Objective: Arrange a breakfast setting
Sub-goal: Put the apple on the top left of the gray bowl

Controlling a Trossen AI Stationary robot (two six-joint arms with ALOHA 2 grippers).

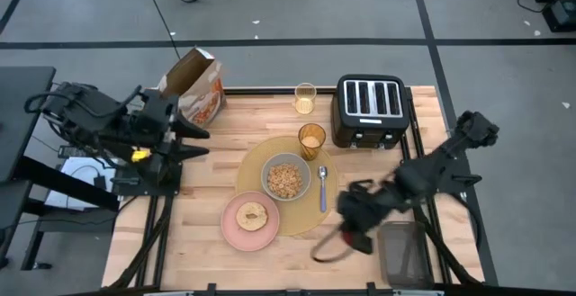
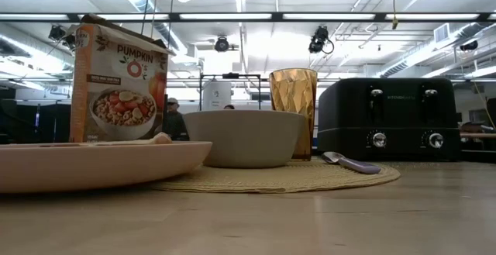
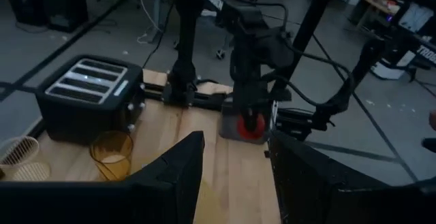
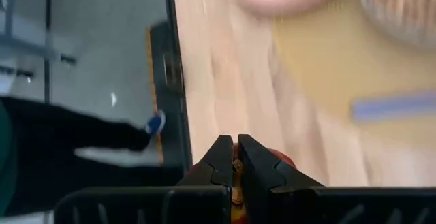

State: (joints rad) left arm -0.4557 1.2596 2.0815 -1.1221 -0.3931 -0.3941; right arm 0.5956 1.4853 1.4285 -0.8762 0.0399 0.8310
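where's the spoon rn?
High view: lavender-handled spoon lies on the round tan placemat's right edge, beside the grey bowl, below the amber tumbler.

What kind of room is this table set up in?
Likely a robotics lab or workshop: grey floor with taped lines and loose cables, open ceiling with strip lights, other equipment rigs standing behind the wooden table.

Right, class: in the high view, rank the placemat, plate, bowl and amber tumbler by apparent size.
1. Placemat, largest.
2. Plate.
3. Bowl.
4. Amber tumbler, smallest.
The overhead camera sees them at similar distances, so the order looks reliable.
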